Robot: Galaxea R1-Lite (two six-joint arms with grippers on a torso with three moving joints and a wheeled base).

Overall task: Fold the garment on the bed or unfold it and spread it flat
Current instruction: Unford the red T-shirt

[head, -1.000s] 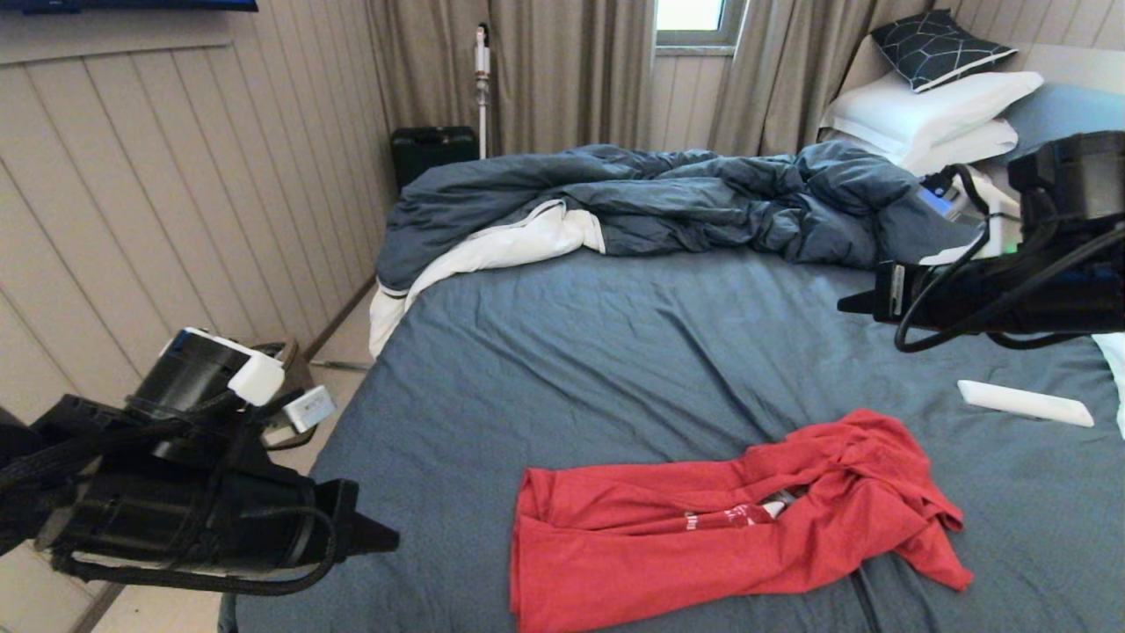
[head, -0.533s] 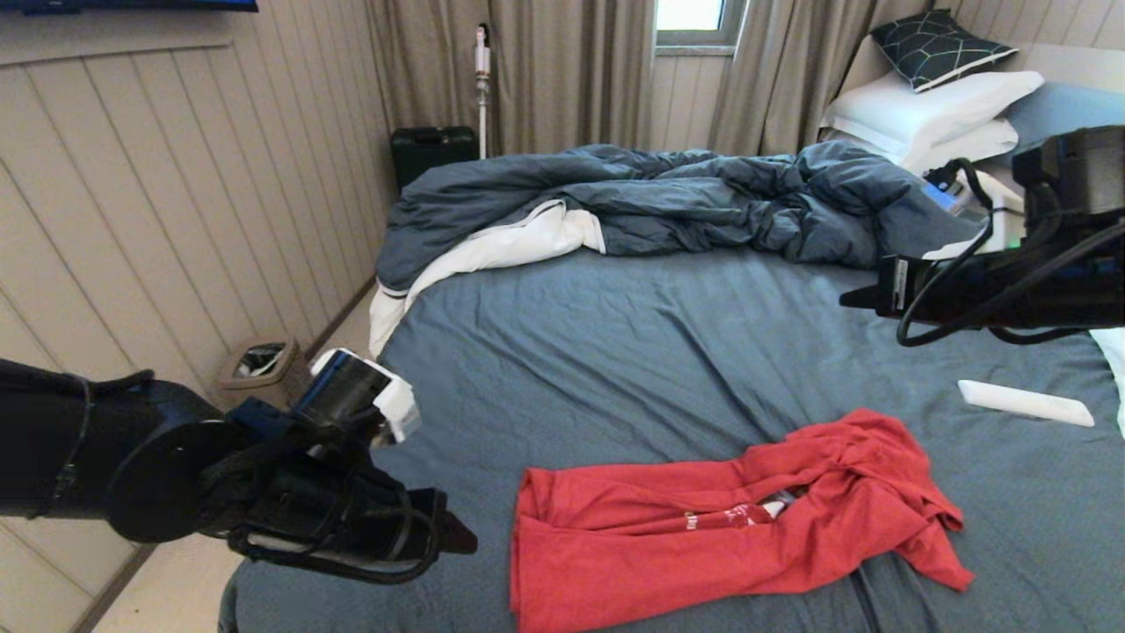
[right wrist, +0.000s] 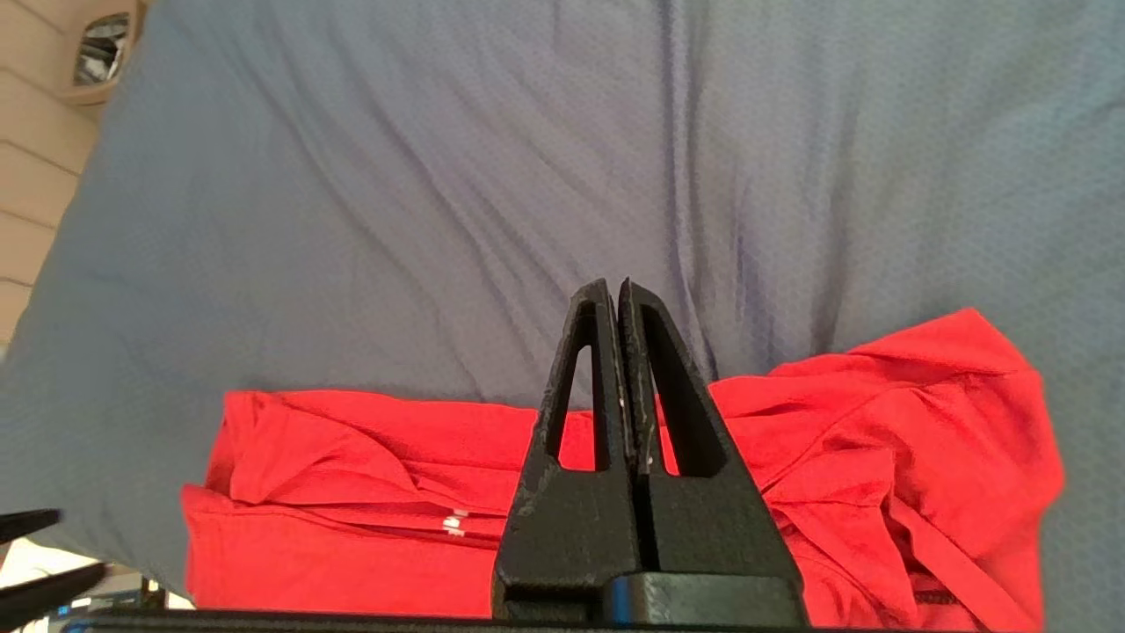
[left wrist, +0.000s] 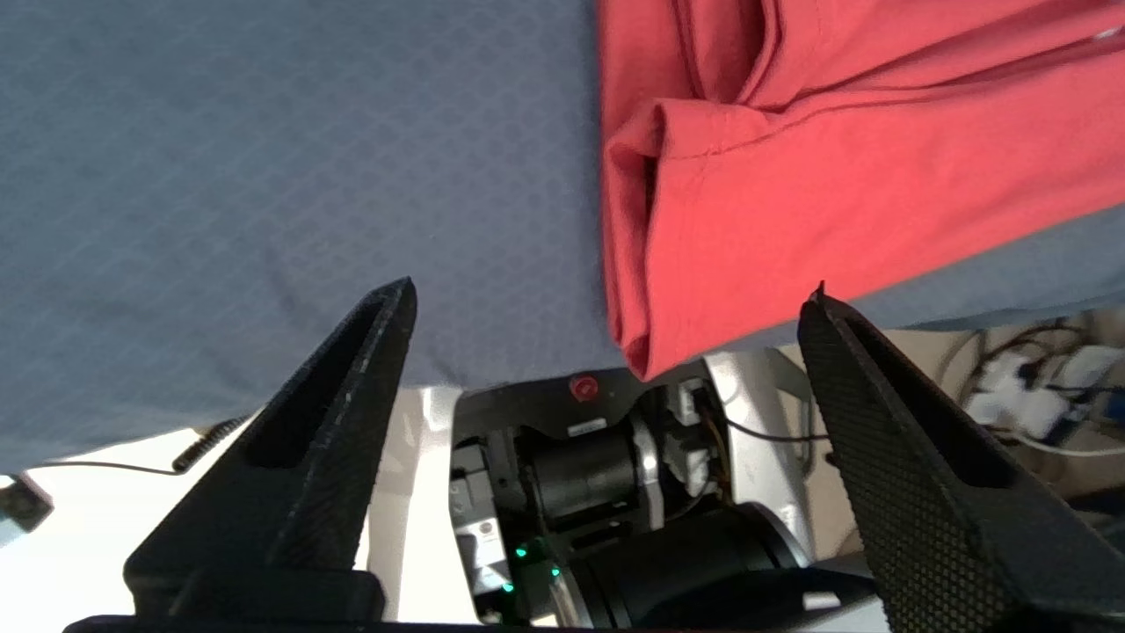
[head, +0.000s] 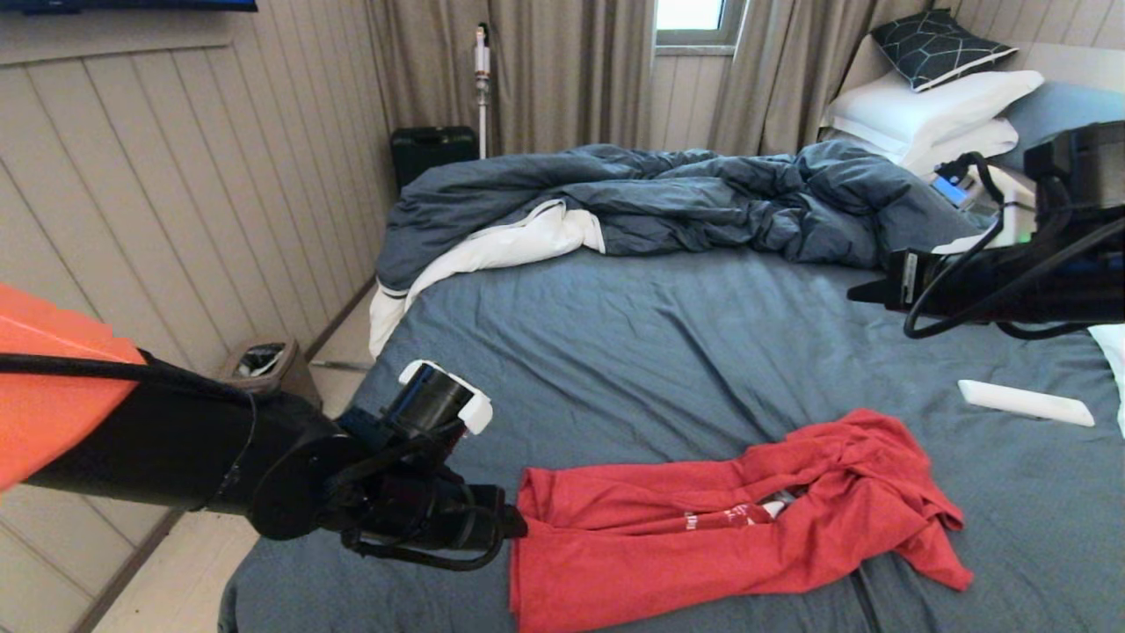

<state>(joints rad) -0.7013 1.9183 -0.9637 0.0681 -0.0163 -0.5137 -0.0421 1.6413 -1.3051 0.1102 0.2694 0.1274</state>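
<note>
The red garment (head: 703, 536) lies crumpled in a long strip across the near part of the bed (head: 659, 352), with a little white print showing in a fold. My left gripper (head: 518, 526) is right at the strip's left end, low over the sheet. Seen from the left wrist, it (left wrist: 611, 288) stands open with the garment's (left wrist: 791, 176) folded corner between its fingertips, and nothing is gripped. My right gripper (head: 857, 297) hovers high over the right side of the bed. From the right wrist it (right wrist: 613, 286) is shut and empty above the garment (right wrist: 352, 466).
A rumpled dark blue duvet (head: 659, 198) with white lining covers the far half of the bed, and white pillows (head: 932, 110) are stacked far right. A white bar-shaped object (head: 1024, 403) lies on the sheet at the right. A waste bin (head: 264, 365) stands by the left wall.
My left arm has swung in from the bed's left side to the garment's left end, and its jaws have opened. The right arm has hardly moved.
</note>
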